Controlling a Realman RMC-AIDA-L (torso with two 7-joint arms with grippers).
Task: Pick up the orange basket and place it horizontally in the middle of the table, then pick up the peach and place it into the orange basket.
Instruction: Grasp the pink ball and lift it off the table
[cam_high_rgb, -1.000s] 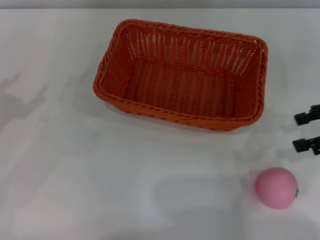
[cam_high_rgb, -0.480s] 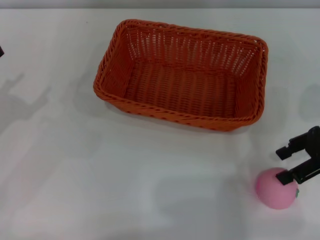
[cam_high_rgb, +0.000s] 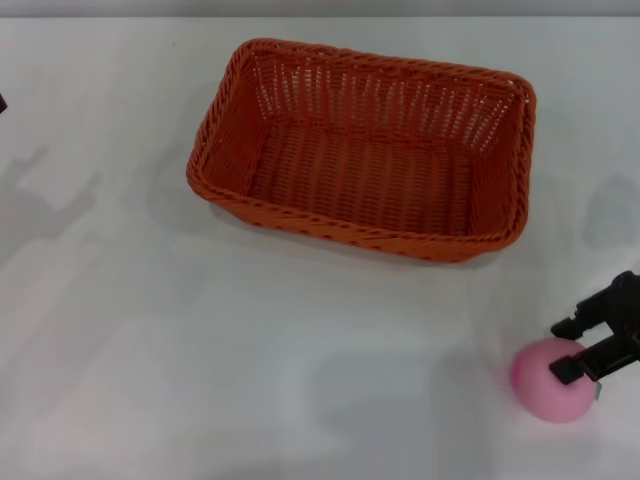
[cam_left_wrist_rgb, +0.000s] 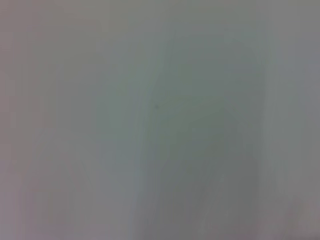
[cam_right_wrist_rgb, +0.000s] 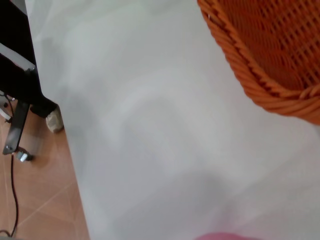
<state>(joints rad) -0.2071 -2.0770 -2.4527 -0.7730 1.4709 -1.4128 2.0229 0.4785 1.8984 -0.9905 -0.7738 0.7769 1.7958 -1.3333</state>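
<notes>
The orange basket lies lengthwise across the middle of the white table, open side up and empty. The pink peach rests on the table near the front right corner. My right gripper hangs just over the peach's upper right side, open, with its two black fingers spread across the fruit's top. The right wrist view shows a corner of the orange basket and a pink sliver of the peach at the picture's edge. Only a dark sliver of the left arm shows, at the table's far left edge.
Bare white tabletop lies between the basket and the front edge. The right wrist view shows the table's edge, with brown floor and a black stand leg beyond it. The left wrist view shows only a blurred grey blank.
My right gripper has come from beside the basket's right end toward the front edge and now sits over the peach. Basket and peach have stayed put.
</notes>
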